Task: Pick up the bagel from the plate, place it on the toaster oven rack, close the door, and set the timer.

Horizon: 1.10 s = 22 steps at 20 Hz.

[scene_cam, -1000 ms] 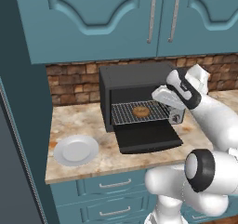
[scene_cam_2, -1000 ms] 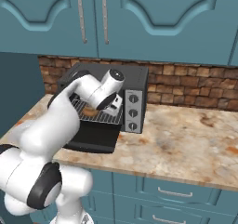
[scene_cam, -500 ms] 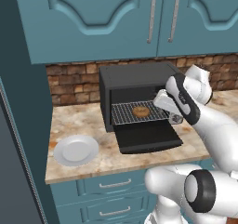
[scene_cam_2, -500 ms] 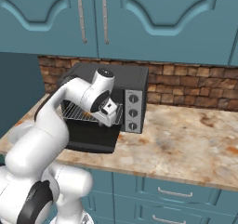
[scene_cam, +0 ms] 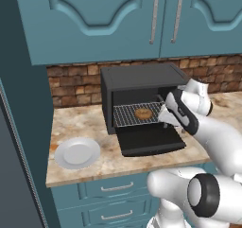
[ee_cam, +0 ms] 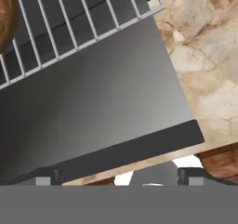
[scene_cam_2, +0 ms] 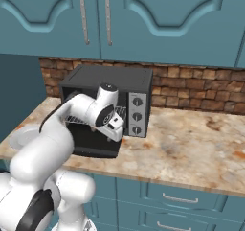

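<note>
One bagel (scene_cam: pixel 142 113) on rack (scene_cam: pixel 130 116), left of open gripper (scene_cam: pixel 165 118)

The white arm is reaching forward from the base, bending at its dark elbow joint. Its gripper (scene_cam: pixel 166 119) is hanging just in front of the toaster oven (scene_cam: pixel 137 87), at the right side of the opening, with jaws spread wide and holding nothing.

bagel (ee_cam: pixel 5 18) cut by hand-view edge, plate (scene_cam_2: pixel 21 135) partly behind arm, rack (scene_cam_2: pixel 122 112) partly hidden
</note>
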Motion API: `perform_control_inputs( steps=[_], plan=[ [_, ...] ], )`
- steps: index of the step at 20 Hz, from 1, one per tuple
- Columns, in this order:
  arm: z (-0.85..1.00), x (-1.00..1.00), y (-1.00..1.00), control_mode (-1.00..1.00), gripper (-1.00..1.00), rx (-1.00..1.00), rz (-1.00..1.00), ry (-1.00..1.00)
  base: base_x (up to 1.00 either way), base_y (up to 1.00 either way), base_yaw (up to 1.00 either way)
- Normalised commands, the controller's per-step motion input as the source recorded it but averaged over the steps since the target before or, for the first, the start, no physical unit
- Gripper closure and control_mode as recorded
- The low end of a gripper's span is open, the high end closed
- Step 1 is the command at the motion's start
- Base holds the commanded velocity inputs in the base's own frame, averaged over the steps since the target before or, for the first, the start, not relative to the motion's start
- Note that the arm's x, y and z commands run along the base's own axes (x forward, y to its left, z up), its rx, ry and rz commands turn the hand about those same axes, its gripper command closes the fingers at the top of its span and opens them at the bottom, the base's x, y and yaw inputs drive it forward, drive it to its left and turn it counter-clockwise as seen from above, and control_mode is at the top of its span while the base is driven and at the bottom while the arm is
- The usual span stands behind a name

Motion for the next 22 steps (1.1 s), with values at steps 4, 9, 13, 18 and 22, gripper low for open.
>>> perform_control_inputs(
  steps=[4,9,13,18,22],
  plan=[
    [-0.32,0.11,-0.09,-1.00,-1.00,-0.02,0.00,0.05,0.00,0.00,0.00],
    [-0.19,0.34,-0.03,-1.00,-1.00,0.00,0.00,0.00,0.00,0.00,0.00],
    [-0.15,0.38,0.00,-1.00,-1.00,0.00,0.00,0.00,0.00,0.00,0.00],
    [-0.04,0.36,0.00,-1.00,-1.00,0.00,0.00,0.00,0.00,0.00,0.00],
    [-0.03,0.33,0.00,-1.00,-1.00,0.00,0.00,0.00,0.00,0.00,0.00]
  ],
)
